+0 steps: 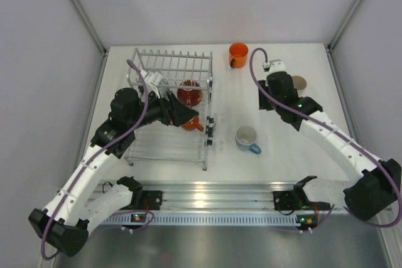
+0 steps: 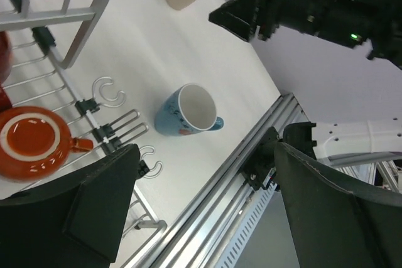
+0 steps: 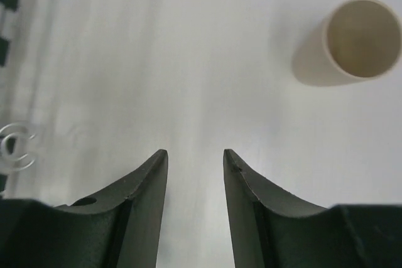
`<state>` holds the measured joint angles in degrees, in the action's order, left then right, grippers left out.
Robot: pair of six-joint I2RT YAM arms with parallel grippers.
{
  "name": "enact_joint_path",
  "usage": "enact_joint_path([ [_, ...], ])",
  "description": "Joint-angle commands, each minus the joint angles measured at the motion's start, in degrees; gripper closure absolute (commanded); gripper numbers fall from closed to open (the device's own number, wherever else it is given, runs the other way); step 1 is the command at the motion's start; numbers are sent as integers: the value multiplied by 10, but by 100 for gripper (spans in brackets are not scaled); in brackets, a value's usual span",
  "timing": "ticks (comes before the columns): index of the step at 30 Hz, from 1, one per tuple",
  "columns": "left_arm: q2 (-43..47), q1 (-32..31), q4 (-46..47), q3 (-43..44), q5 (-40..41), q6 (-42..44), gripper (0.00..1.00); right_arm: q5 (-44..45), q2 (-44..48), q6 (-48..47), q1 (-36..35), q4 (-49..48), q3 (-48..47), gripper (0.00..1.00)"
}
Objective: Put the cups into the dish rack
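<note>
Overhead, white tabletop (image 1: 232, 105), pale grey walls (image 1: 207, 4), left pincer (image 2: 204, 155) spread wide, right pincer (image 3: 195, 155) partly spread, empty.

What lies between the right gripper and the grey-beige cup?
Nothing: in the right wrist view only bare white table separates the open right gripper from the grey-beige cup.

White links (image 1: 85, 172), black joints (image 1: 125, 108), purple cables (image 1: 252, 72).

The left gripper (image 1: 182, 115) hovered over the dish rack (image 1: 166, 64). A dark red-orange mug (image 1: 193, 124) sat just beside its fingertips, and a red mug (image 1: 188, 92) just beyond.
</note>
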<state>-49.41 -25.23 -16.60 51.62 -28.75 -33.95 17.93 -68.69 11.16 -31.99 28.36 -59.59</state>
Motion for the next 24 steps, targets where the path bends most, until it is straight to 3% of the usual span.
enact_joint_path([
  [1, 14, -3, 77, 1, -58, 4, 6, 7, -21, -15, 88, -1, -6, 59],
  [6, 18, -3, 114, -27, -61, -9, 6, 20, -86, -27, 164, -1, -45, 59],
  [15, 21, -3, 152, -63, -27, -24, 6, 62, -161, -63, 196, 18, -137, 57],
  [24, 56, -2, 151, -79, -7, -20, 6, -20, -242, -83, 250, -15, -185, 57],
])
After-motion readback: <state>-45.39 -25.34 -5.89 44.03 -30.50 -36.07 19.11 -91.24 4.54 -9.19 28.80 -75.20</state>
